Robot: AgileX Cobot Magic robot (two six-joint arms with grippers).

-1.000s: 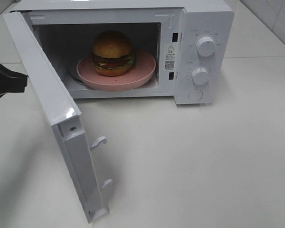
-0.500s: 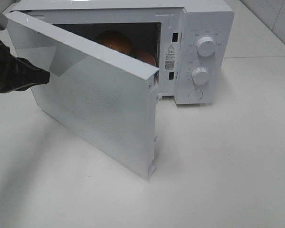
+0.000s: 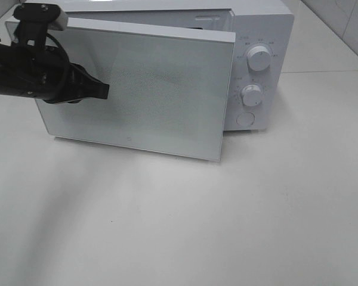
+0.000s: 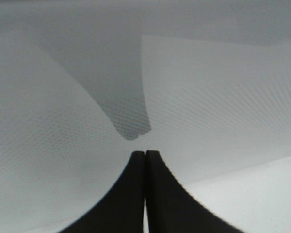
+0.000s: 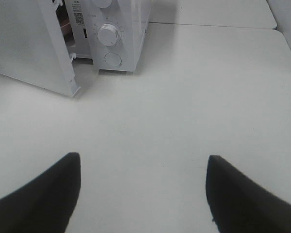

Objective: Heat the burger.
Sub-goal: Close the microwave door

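Pointing at the white door (image 3: 155, 89) of the microwave (image 3: 262, 36), left gripper (image 3: 104, 90) clenched and empty, tip at or just off the panel, door ajar at its latch side, burger hidden behind it, right gripper (image 5: 143, 160) spread wide, empty, above the white table (image 3: 227, 226)

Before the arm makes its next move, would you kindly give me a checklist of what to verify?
1. Microwave door latched: not ok, its free edge stands off the microwave, with a gap showing.
2. Left gripper shut, tips at the door face: ok.
3. Right gripper open, over the table, away from the microwave: ok.
4. Burger inside: cannot tell, the door hides it.
5. Knobs unobstructed: ok.
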